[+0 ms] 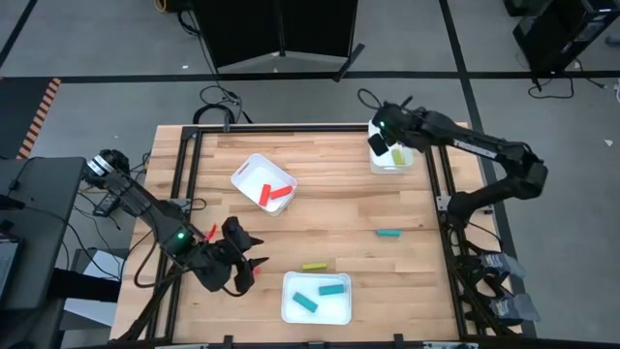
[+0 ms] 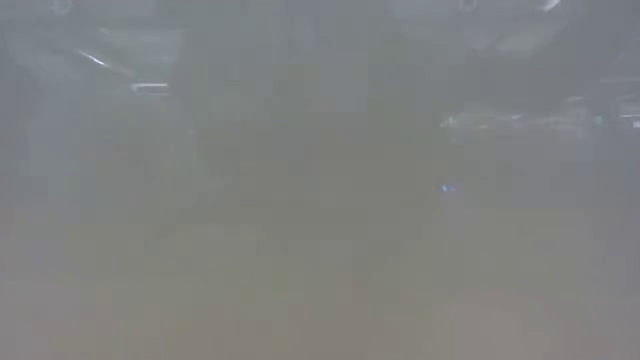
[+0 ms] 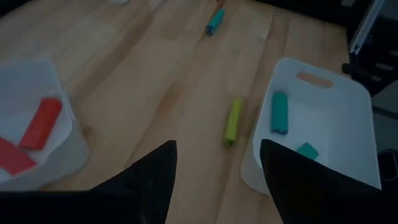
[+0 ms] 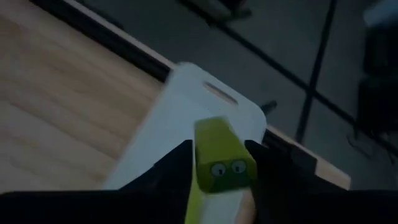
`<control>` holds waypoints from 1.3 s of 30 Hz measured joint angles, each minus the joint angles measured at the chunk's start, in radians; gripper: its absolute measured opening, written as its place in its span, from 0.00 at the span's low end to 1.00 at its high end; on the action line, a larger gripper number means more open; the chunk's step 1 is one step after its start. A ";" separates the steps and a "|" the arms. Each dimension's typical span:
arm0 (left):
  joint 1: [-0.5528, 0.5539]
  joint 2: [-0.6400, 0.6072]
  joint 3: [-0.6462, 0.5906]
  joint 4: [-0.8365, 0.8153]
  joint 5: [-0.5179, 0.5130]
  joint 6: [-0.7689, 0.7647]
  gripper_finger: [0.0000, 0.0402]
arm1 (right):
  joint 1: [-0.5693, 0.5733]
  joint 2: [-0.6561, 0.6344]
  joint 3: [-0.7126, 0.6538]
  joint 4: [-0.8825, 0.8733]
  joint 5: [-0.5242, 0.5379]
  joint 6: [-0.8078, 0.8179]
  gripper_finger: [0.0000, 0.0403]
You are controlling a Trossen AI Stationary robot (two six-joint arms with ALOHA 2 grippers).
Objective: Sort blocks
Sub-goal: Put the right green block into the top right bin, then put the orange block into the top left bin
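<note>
My right gripper [image 1: 380, 142] is at the table's far right corner, over a white tray [image 1: 395, 161], and is shut on a yellow-green block [image 4: 219, 158]. My left gripper [image 1: 248, 258] is open near the near left edge and touches nothing. In the left wrist view its gripper [image 3: 217, 180] faces a loose yellow-green block [image 3: 233, 120] lying flat on the wood. A teal block [image 1: 388, 233] lies farther right. Two red-orange blocks [image 1: 273, 194] lie in the middle tray. Two teal blocks [image 1: 320, 295] lie in the near tray. The low view shows only haze. My right gripper pinches the yellow-green block between its two fingers, one on each long side [image 4: 200, 163]. The block's free end [image 4: 211, 132] sticks out past the fingertips. It is lifted clear and hangs over the white tray [image 4: 186, 106].
The red-orange blocks' tray [image 1: 250, 174] is left of centre. The teal blocks' tray [image 1: 341, 312] sits at the near edge, close beside the loose yellow-green block [image 1: 314, 266]. A black frame [image 1: 184, 165] runs around the table. Bare wood lies between the trays.
</note>
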 joint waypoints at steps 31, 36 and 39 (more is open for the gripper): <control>-0.025 0.381 -0.002 -0.136 0.499 -0.393 0.60 | 0.306 -0.224 0.000 0.102 -0.061 -0.021 0.56; -0.025 0.450 0.004 -0.132 0.520 -0.392 0.59 | 0.376 -0.224 0.000 0.124 -0.044 -0.018 0.55; -0.025 0.467 0.005 -0.138 0.520 -0.392 0.55 | 0.421 -0.224 0.000 0.158 -0.042 -0.018 0.54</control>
